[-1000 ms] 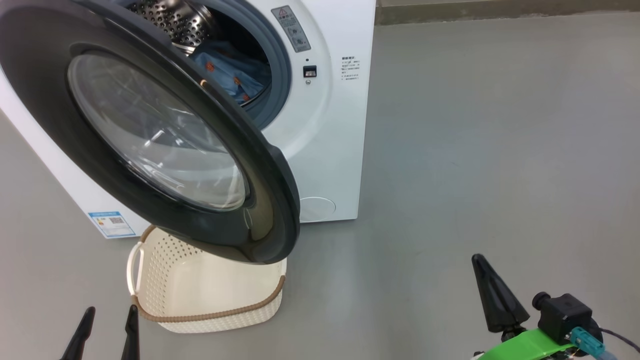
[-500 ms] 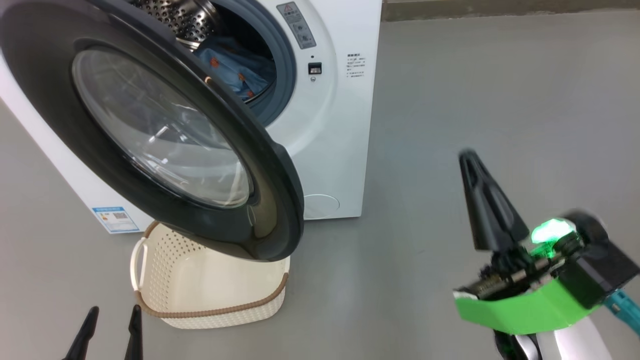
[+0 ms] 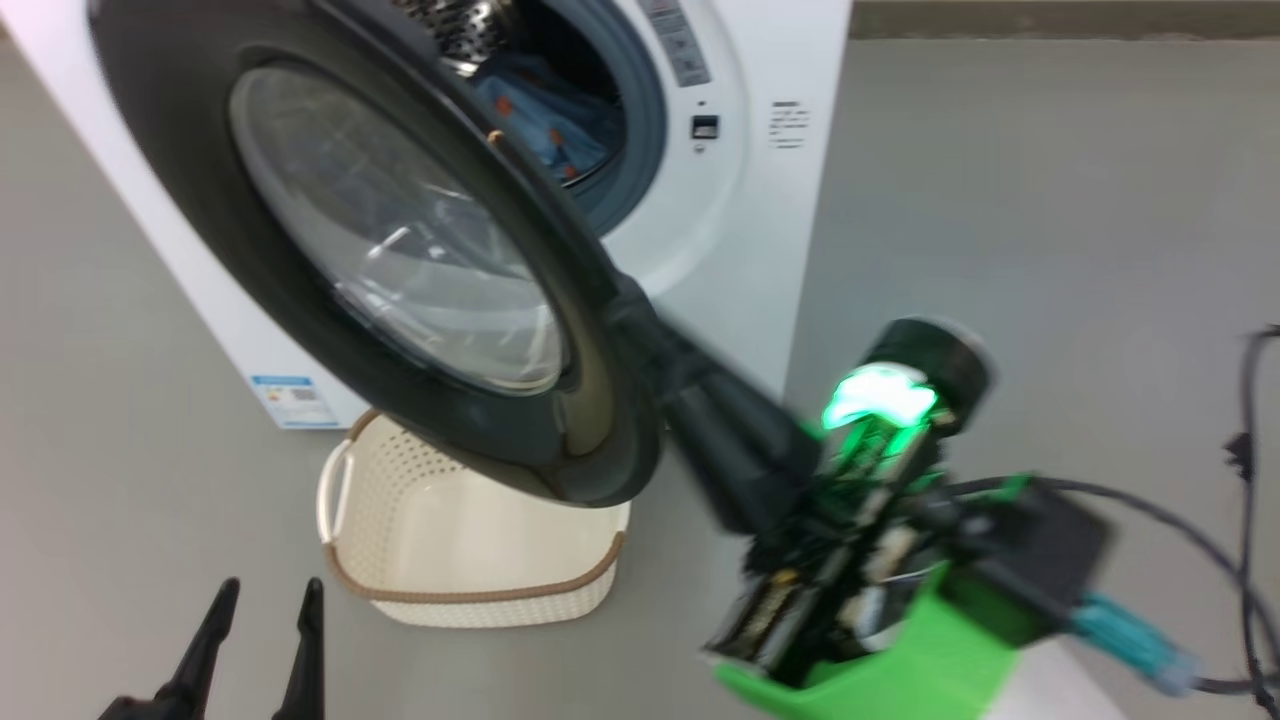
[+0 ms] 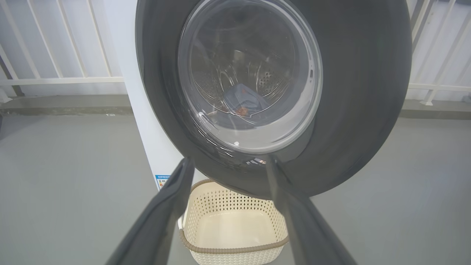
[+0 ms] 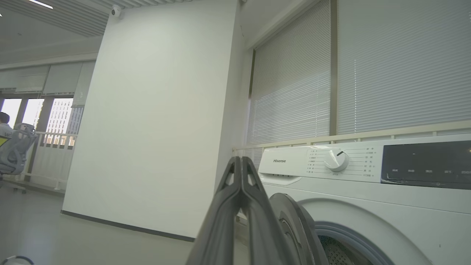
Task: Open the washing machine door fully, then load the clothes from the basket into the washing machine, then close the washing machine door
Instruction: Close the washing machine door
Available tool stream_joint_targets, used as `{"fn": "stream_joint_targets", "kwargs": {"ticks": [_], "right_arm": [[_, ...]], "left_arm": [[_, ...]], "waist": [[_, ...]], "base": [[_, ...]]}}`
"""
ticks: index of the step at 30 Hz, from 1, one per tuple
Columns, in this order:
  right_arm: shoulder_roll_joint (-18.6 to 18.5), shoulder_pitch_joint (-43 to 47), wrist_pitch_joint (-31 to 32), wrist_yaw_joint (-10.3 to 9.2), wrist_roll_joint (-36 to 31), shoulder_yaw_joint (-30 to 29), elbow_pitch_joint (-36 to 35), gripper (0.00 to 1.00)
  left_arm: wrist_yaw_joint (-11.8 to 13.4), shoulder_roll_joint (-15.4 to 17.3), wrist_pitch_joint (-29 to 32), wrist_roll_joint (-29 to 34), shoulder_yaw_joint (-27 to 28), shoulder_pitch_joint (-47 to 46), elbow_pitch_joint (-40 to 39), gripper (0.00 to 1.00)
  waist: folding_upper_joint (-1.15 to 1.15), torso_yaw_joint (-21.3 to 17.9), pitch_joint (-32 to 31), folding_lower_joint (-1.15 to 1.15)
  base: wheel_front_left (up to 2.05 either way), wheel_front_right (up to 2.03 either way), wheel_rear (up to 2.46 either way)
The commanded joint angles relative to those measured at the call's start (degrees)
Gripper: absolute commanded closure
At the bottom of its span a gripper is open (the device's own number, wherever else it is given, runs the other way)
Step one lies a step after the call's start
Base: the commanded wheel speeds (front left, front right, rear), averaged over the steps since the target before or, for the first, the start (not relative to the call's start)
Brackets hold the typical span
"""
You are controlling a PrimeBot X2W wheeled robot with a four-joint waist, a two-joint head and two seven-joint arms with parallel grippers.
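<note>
Door [image 3: 400, 250] juts outward from washing machine [image 3: 760, 220], above basket [image 3: 480, 605].

Low left gripper [image 3: 270, 600], jaws wide apart; higher right gripper [image 5: 241, 162], jaws pressed tightly together.

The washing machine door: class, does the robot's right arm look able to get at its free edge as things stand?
Probably yes: the shut right tool points at the rim of the washing machine door, nothing between them; blur hides whether they touch.
</note>
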Motion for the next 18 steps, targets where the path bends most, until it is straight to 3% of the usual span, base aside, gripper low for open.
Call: {"fn": "stream_joint_targets", "kwargs": {"ticks": [1, 9, 18], "right_arm": [[0.83, -1.73, 0.47, 0.09, 1.02, 2.19, -0.08, 1.0], [0.99, -2.74, 1.04, 0.09, 4.84, 10.52, 10.76, 1.0], [1.07, -1.38, 0.6, 0.09, 6.39, 11.86, 23.89, 1.0]], "left_arm": [[-0.14, 0.48, -0.37, -0.47, 1.56, -3.22, -1.27, 0.0], [-0.14, 0.2, -0.37, -1.1, -1.53, -6.06, -0.78, 0.0], [-0.14, 0.11, -0.37, -2.38, -3.45, -8.8, -0.8, 0.0]], "waist": [[0.0, 2.3, 0.68, 0.0], [0.0, 8.42, 2.64, 0.0], [0.0, 12.82, 6.79, 0.0]], "base": [[0.0, 0.0, 0.0], [0.0, 0.0, 0.0], [0.0, 0.0, 0.0]]}}
